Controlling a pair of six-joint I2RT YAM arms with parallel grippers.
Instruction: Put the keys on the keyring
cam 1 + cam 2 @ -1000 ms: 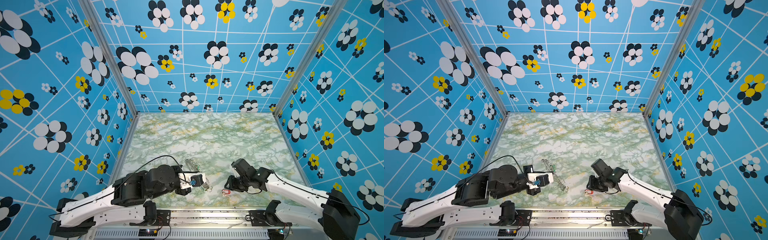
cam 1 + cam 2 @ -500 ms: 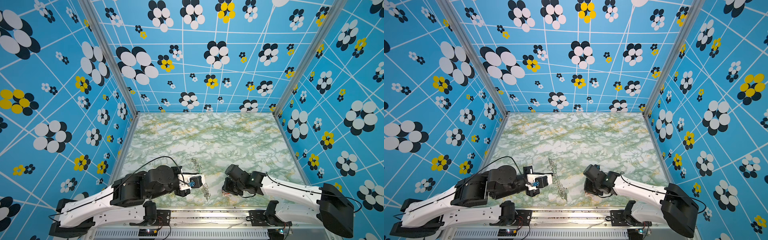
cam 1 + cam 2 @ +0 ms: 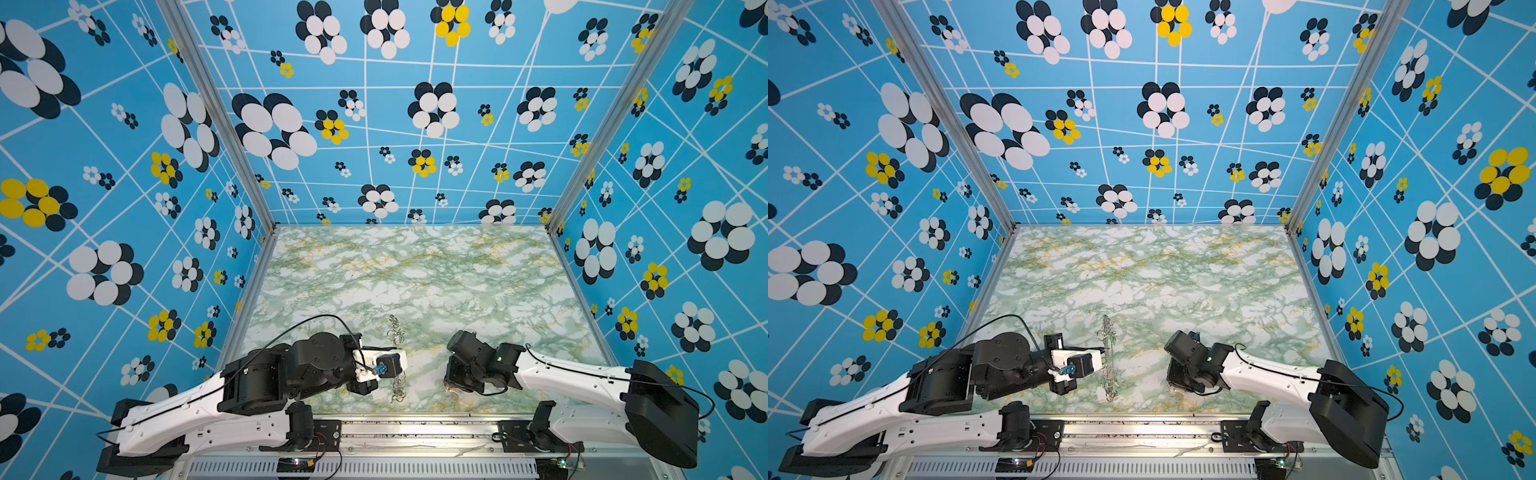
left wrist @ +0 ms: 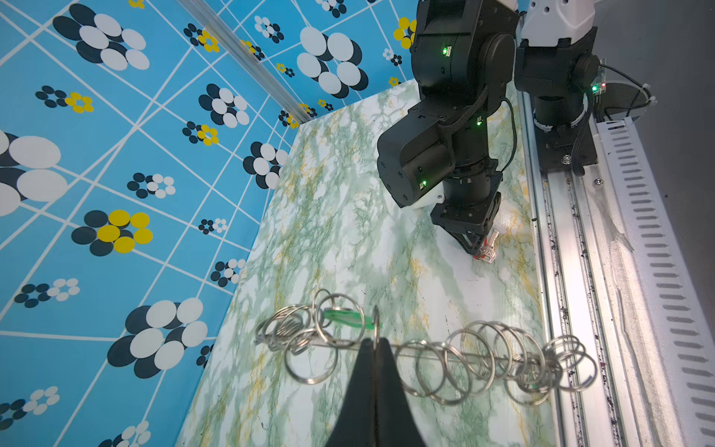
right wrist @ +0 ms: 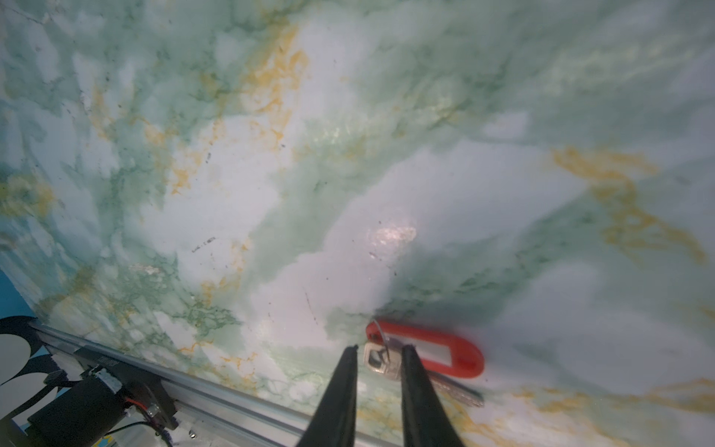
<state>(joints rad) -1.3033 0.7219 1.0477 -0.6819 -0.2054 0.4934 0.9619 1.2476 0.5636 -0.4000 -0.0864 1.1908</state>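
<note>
Since a second earlier the right gripper (image 5: pixel 379 350) had swung toward 6 o'clock and dropped over the red-tagged key (image 5: pixel 381 362), mostly hiding it from above. Meanwhile the keyring (image 4: pixel 479 358) had turned from a slant to run almost straight from 12 to 6 o'clock in both top views.

The right jaws stood part open, straddling the key's silver head. A sliver of table showed between one finger and the head, so nothing was clamped yet. The key lay flat on the marble table (image 3: pixel 415 282) close to the front rail (image 3: pixel 415 432), at about 5 o'clock of the tabletop.

Its long axis mattered most. Blade and red tag (image 5: pixel 433 354) both ran sideways from the head, along the line on which the jaws close, and the blade passed under one fingertip (image 5: pixel 412 367). My judgement was that this finger could pin the blade rather than pinch the head, or that the tag could be caught too.

The right arm was plainly the nearer. The left gripper (image 4: pixel 373 346) was clenched on the keyring, reaching it from 9 o'clock and holding it on edge. From the key the keyring lay toward 10 o'clock, near but apart, with only bare table between. A green tag (image 4: pixel 342 315) showed among the rings toward the 12 o'clock end; whether it was threaded I could not tell.
</note>
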